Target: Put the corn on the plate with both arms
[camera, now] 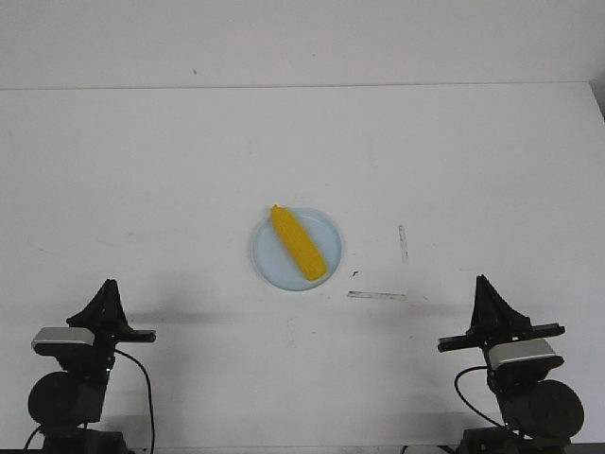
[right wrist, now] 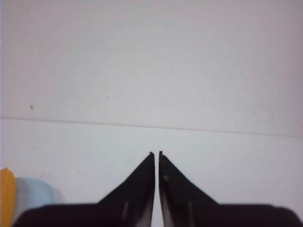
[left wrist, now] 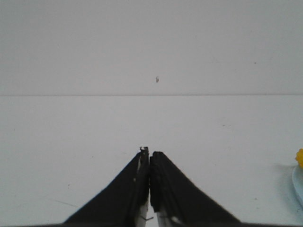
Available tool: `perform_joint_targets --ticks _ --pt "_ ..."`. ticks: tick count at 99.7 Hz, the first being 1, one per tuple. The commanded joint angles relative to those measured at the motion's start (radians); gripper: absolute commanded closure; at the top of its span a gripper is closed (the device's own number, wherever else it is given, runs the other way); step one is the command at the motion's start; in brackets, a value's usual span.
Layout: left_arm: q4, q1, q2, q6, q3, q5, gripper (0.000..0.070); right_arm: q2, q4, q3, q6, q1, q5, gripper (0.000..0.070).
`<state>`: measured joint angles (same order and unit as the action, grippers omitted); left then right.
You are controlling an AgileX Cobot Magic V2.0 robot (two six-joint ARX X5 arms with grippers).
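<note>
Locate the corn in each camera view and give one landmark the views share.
Front view: corn lies diagonally on the plate, mid-table.
Left wrist view: only a yellow tip at the right edge.
Right wrist view: a yellow sliver at the lower left edge.
Shared landmark: the pale blue plate.

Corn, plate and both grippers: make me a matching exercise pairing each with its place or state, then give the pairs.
Things:
1. corn
2. plate
3. left gripper
4. right gripper

Descriptions:
A. pale blue, at the table's middle
B. shut and empty, at the near right corner
C. yellow, lying diagonally across the dish
D. shut and empty, at the near left corner

Pairs: 1-C, 2-A, 3-D, 4-B
</note>
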<state>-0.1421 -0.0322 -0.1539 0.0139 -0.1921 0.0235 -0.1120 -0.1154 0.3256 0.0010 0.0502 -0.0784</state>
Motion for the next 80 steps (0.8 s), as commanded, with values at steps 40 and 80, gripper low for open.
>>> perform_joint_targets --ticks 40,80 --pt "-0.058 0.029 0.151 0.006 0.179 -0.009 0.0699 0.002 0.011 0.000 0.009 -0.001 0.000 0.0684" --pt "-0.064 0.024 0.151 0.005 0.179 -0.001 0.0699 0.002 0.010 0.000 0.009 -0.001 0.000 0.0684"
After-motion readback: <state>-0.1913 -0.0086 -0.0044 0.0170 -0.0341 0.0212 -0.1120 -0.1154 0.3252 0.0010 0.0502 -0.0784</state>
